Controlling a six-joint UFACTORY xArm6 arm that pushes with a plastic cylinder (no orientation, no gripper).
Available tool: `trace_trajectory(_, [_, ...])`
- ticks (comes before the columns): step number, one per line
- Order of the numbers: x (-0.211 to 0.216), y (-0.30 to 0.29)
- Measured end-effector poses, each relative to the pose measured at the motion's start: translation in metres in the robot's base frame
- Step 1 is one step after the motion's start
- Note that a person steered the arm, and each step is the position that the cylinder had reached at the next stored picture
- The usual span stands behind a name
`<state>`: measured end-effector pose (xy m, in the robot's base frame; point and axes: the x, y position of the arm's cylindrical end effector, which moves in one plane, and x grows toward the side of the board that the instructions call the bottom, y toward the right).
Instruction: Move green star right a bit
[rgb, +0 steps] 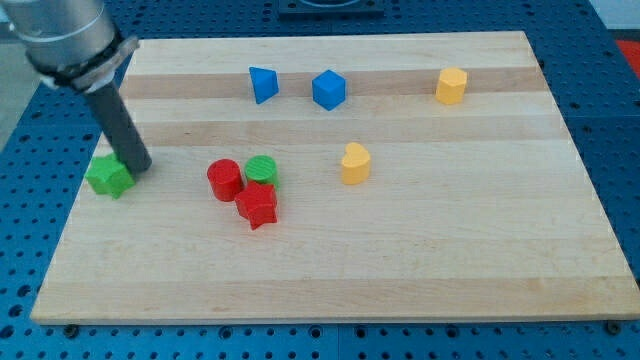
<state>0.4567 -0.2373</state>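
Green star (109, 176) touches my tip (141, 167) (a plain rod tool, gripping nothing) on its left.

Tool (140, 165) touching green star (109, 176), view's left; red cylinder (224, 180) rightward.

the grey arm housing (65, 35) above my dark rod is cut off by the view's top and left edges and blurred. my tip (140, 166) stands just at the green star-shaped block (109, 176), covering part of its upper right side. right of my tip, the green cylinder block (262, 168) sits partly behind the red cylinder block (225, 180) and red star-shaped block (257, 205).
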Motion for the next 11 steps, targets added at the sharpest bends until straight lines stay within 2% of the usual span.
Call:
trace_trajectory(1, [0.014, 0.0])
trace_trajectory(2, [-0.024, -0.004])
trace_trajectory(3, [-0.048, -0.037])
trace_trajectory(4, [-0.019, -0.054])
trace_trajectory(5, [0.025, -0.053])
trace_trajectory(6, [0.049, -0.048])
trace_trajectory(8, [0.021, -0.058])
trace_trajectory(10, [0.039, 0.009])
trace_trajectory(11, [0.039, -0.013])
